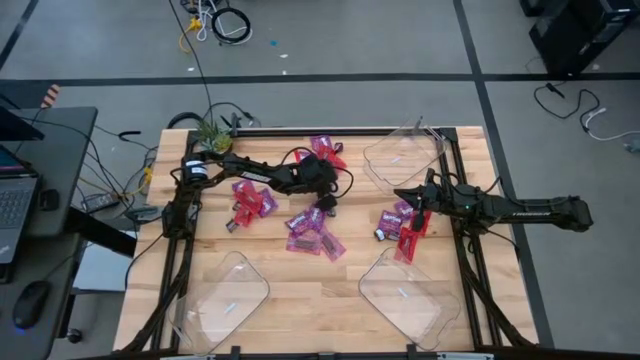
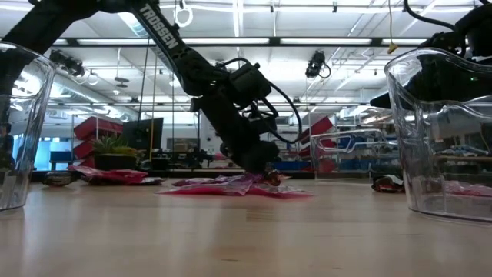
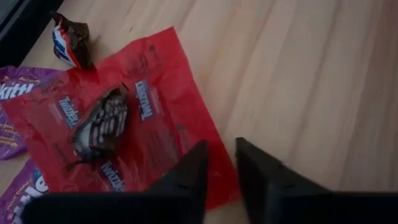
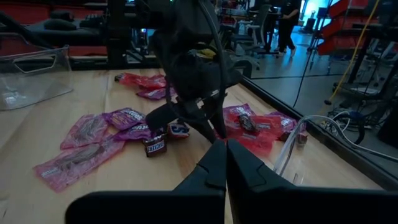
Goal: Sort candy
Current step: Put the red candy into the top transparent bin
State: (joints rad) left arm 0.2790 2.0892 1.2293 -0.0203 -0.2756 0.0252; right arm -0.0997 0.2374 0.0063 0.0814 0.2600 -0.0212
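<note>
The left gripper (image 3: 221,163) has its 2 dark fingers a little apart, holding nothing, just over a flat shiny red candy packet (image 3: 155,106) on the wooden table (image 3: 311,74). A small dark brown wrapped sweet (image 3: 101,122) lies on it. The right gripper (image 4: 226,163) is closed tight, empty, beside red packets (image 1: 410,243).

Counts, high view: 3 clear trays (image 1: 405,160) on the bench (image 1: 300,290), one at the far right corner, two along the near edge. 2 dark arms, 1 pincer each: left pincer (image 1: 328,205), right pincer (image 1: 412,203). Candy (image 1: 305,230) in approx 4 clusters, mostly purple-magenta packets, exact no. can't tell, packets overlap. Left wrist view close-up: 1 big red packet (image 3: 149,112), 2 small dark wrapped pieces (image 3: 99,124), parts of 2 purple packets (image 3: 18,93) at the edge.
</note>
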